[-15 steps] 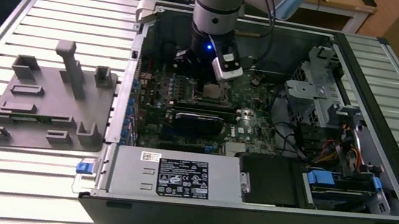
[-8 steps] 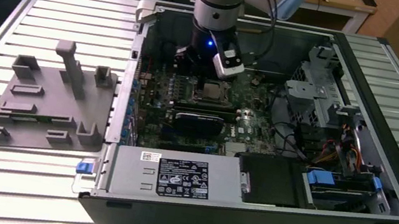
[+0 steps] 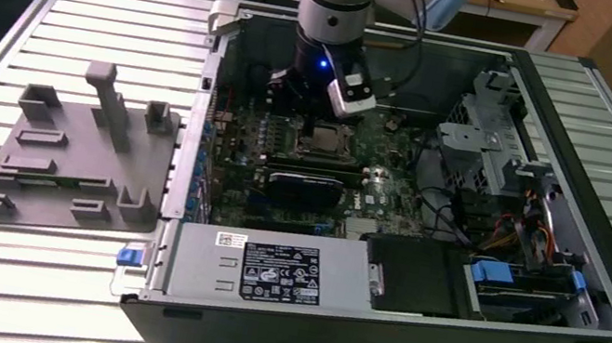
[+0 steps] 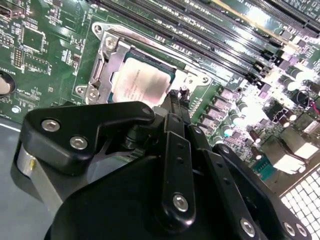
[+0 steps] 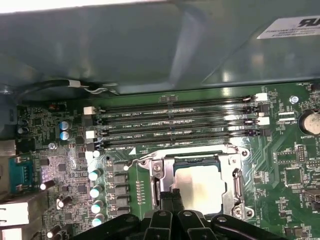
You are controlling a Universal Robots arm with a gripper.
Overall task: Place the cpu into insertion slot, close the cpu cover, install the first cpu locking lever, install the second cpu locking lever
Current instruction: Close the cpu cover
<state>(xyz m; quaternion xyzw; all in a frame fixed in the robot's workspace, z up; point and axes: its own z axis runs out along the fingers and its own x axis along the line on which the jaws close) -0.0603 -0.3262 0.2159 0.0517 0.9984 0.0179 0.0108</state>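
**Reporter:** What stage had the job reached?

**Technician:** The small flat silver-grey cpu point(image 5: 200, 187) already lay in the square dark insertion slot point(image 5: 192, 161) on the green circuit board point(image 5: 295, 165), and the thin silvery cpu cover point(image 5: 236, 182) appeared to be folded down around it. By that reading, the locking levers point(image 4: 155, 50) were the step in hand.

**Reporter:** And the robot's black hand point(image 4: 174, 102)?

**Technician:** It hung just over one edge of the cover, beside the chip rather than on it; it was pressed together, holding nothing. Latching a lever would call for catching thin wire at that edge, with long black memory slots point(image 5: 175, 125) close by.
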